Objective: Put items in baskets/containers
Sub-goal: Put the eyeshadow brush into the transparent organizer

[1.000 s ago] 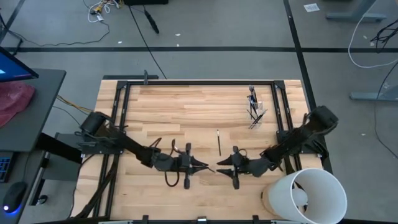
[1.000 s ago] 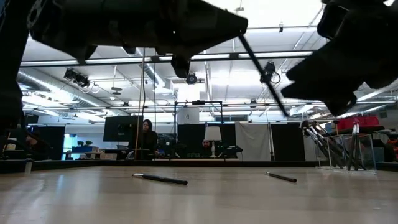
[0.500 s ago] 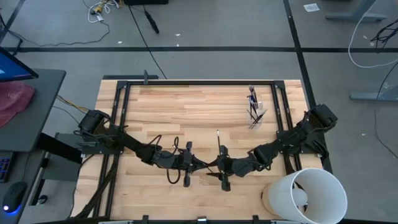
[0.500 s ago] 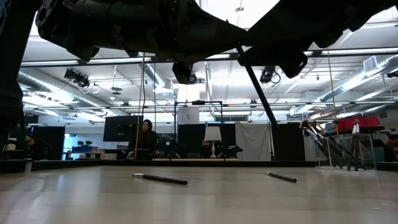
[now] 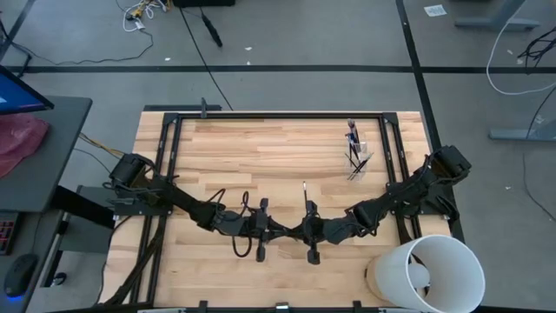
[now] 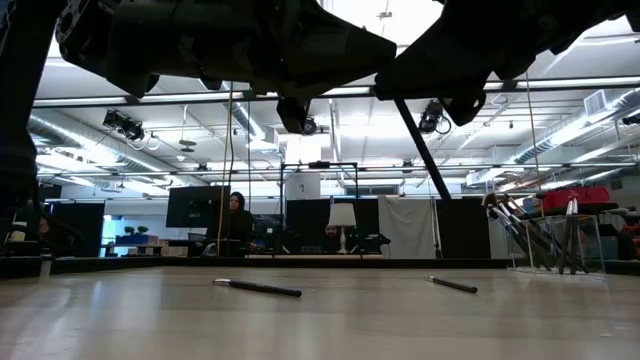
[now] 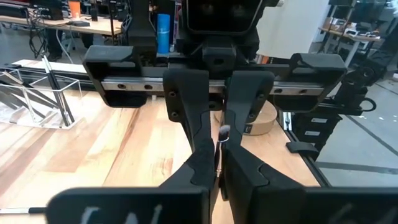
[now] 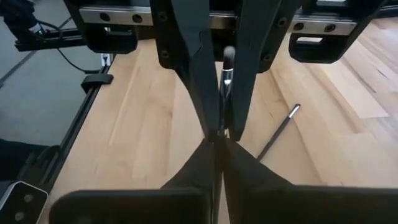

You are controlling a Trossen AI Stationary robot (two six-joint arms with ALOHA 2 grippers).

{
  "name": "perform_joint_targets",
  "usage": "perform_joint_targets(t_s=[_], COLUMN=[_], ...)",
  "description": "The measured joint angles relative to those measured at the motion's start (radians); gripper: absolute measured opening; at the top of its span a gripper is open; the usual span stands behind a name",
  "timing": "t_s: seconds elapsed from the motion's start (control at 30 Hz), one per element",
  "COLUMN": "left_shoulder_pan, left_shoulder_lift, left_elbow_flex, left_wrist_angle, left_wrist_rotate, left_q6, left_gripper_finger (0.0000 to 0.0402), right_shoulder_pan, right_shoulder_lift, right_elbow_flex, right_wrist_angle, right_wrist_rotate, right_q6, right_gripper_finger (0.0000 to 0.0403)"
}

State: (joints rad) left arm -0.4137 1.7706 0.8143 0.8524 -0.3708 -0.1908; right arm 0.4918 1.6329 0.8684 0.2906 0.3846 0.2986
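My two grippers meet over the middle of the table's near half, and a slender dark brush (image 6: pixel 420 150) is between them. My left gripper (image 5: pixel 285 232) is shut on it from the left. Facing it, my right gripper (image 5: pixel 303 233) is shut on it from the right. The brush's fluffy head (image 8: pixel 228 56) shows in the right wrist view. The clear cup (image 5: pixel 356 156) stands at the far right with several brushes upright in it. One more brush (image 5: pixel 305 198) lies flat on the wood just beyond the grippers. My left gripper pinches the brush's thin shaft (image 7: pixel 219 152) between its two fingertips, coming in about level from the table's left. The brush is clear of the table. It slants, and its lower end (image 6: pixel 443 192) points down toward the right. My right gripper pinches the same shaft (image 8: pixel 221 118) between its two fingertips, right next to the left gripper's fingers. It slants slightly downward from the table's right. The brush hangs off the wood between both holds.
A large white bucket (image 5: pixel 434 269) lies at the near right corner. Two loose brushes (image 6: pixel 258 288) (image 6: pixel 452 285) lie on the wood in the low view. Black frame rails (image 5: pixel 278 116) border the table. People sit in the room beyond the table.
My right gripper has moved toward the table's left and risen to meet my left gripper. It has then shut on the brush that the left gripper holds. The brush now hangs steeper than before. My left gripper has stayed in place.
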Motion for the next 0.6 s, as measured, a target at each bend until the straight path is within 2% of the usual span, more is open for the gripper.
perform_joint_targets(t_s=[0.17,0.3,0.43,0.6], left_shoulder_pan=[0.0,0.0,0.0,-0.024], left_shoulder_lift=[0.0,0.0,-0.014,-0.005], left_elbow_flex=[0.0,0.0,0.0,0.0], left_wrist_angle=[0.005,-0.007,-0.084,-0.176], left_wrist_rotate=[-0.002,-0.002,-0.001,-0.015], left_q6=[0.004,0.026,0.019,-0.012], left_gripper_finger=[0.0066,0.0122,0.0172,0.0197], right_shoulder_pan=[0.006,0.045,0.106,0.193], right_shoulder_lift=[0.0,0.0,-0.011,-0.096], right_elbow_flex=[-0.013,-0.054,-0.125,-0.246], right_wrist_angle=[0.006,0.008,0.026,0.063], right_wrist_rotate=[0.017,0.117,0.223,0.364], right_q6=[0.016,0.078,0.206,0.353], right_gripper_finger=[0.001,0.0006,0.0006,0.0006])
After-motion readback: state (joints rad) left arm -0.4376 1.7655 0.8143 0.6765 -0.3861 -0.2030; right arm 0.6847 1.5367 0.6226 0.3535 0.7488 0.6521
